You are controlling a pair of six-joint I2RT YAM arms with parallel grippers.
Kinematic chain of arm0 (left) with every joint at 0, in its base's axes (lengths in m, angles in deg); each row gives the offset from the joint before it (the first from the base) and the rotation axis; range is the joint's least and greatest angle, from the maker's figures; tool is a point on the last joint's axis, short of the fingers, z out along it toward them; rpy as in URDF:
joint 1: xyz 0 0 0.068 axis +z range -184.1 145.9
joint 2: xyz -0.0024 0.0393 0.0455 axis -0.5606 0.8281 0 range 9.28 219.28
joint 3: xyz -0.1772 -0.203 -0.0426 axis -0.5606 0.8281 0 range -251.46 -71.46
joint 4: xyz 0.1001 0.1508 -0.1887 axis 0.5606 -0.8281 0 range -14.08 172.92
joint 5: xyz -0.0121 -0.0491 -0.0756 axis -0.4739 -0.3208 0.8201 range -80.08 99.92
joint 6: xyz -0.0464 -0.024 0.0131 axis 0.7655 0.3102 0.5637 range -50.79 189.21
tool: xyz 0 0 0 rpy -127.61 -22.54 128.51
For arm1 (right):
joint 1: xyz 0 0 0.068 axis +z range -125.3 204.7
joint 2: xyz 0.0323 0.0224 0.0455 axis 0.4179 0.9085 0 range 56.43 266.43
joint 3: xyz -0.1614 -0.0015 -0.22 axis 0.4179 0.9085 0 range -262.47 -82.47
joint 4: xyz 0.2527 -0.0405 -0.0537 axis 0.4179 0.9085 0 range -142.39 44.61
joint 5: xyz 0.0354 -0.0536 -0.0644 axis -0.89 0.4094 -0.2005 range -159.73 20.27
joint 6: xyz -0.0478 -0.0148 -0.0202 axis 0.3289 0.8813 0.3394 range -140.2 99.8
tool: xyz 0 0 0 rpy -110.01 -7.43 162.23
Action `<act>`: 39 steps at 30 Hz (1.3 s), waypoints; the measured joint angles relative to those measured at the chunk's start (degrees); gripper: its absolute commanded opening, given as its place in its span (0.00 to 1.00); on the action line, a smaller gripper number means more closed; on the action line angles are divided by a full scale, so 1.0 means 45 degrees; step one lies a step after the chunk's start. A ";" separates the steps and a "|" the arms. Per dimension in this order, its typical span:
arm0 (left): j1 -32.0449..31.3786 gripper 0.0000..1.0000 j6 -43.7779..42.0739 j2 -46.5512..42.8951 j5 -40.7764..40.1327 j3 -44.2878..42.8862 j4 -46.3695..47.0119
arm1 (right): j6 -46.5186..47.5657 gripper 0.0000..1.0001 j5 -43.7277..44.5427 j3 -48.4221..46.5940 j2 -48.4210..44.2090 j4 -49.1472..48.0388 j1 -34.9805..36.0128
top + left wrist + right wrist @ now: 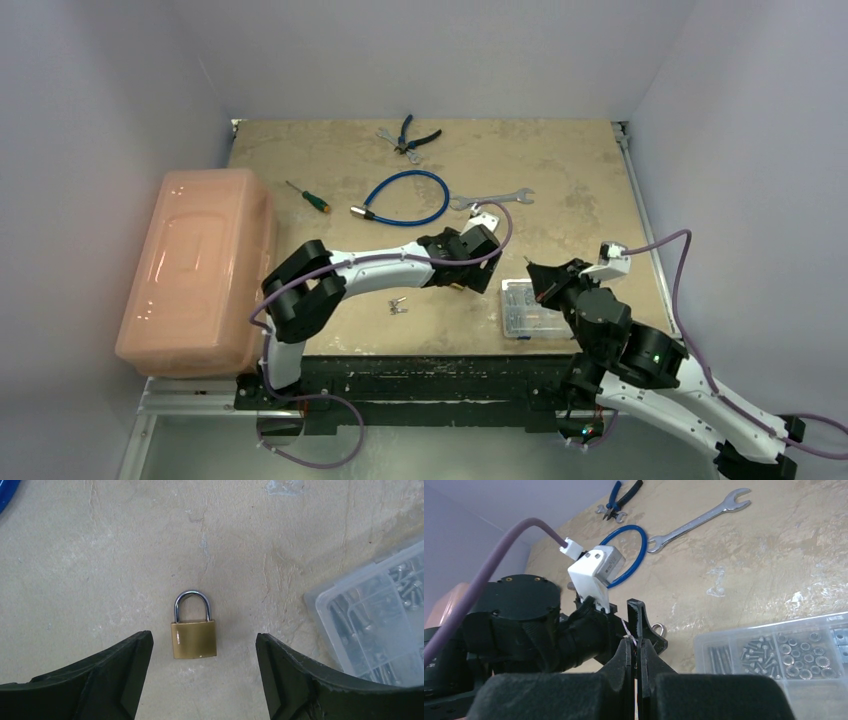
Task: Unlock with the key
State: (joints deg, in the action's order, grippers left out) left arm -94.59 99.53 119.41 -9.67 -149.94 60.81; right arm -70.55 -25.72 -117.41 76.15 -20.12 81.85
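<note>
The small brass padlock (194, 639) lies flat on the table, its steel shackle pointing away from the wrist camera. My left gripper (202, 638) hangs over it, open, with one finger on each side and neither touching; in the top view this gripper (463, 268) hides the padlock. My right gripper (634, 642) is shut on the key (627, 630), of which only a thin silver edge sticks out of the pads. It sits just right of the left gripper (537, 272). The padlock's shackle (658, 628) shows behind the left fingers.
A clear box of screws (528, 308) lies under the right gripper, close to the right of the padlock (380, 625). Small spare keys (398, 306) lie near the front. A wrench (492, 199), blue cable loop (405, 197), pliers (412, 135), screwdriver (305, 195) and orange bin (195, 270) lie farther off.
</note>
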 measured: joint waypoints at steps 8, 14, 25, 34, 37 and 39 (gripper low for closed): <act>0.0000 0.68 0.0126 0.1190 -0.0282 -0.0801 -0.0729 | -0.0053 0.00 0.0019 0.0000 -0.0141 0.0141 0.0000; 0.0000 0.62 0.0117 0.1642 -0.0520 -0.0971 -0.0937 | -0.0058 0.00 0.0019 0.0000 -0.0146 0.0155 0.0000; -0.0010 0.37 0.0141 0.1802 -0.0593 -0.1064 -0.1001 | -0.0058 0.00 0.0053 0.0000 -0.0141 0.0151 0.0000; -0.0005 0.00 0.0185 0.1812 -0.0461 -0.1083 -0.0971 | -0.0146 0.00 0.0083 0.0000 -0.0136 0.0155 0.0000; 0.0010 0.00 0.0257 0.1744 -0.0330 -0.0962 -0.0777 | -0.0223 0.00 0.0107 0.0000 -0.0136 0.0155 0.0000; 0.0058 0.00 0.0408 0.1549 -0.0087 -0.0670 -0.0442 | -0.0262 0.00 0.0112 0.0000 -0.0136 0.0155 0.0000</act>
State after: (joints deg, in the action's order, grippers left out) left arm -94.32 101.37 126.38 -10.07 -152.95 58.82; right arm -71.73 -25.22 -117.41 75.54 -19.42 81.85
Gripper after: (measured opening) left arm 0.403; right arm 0.028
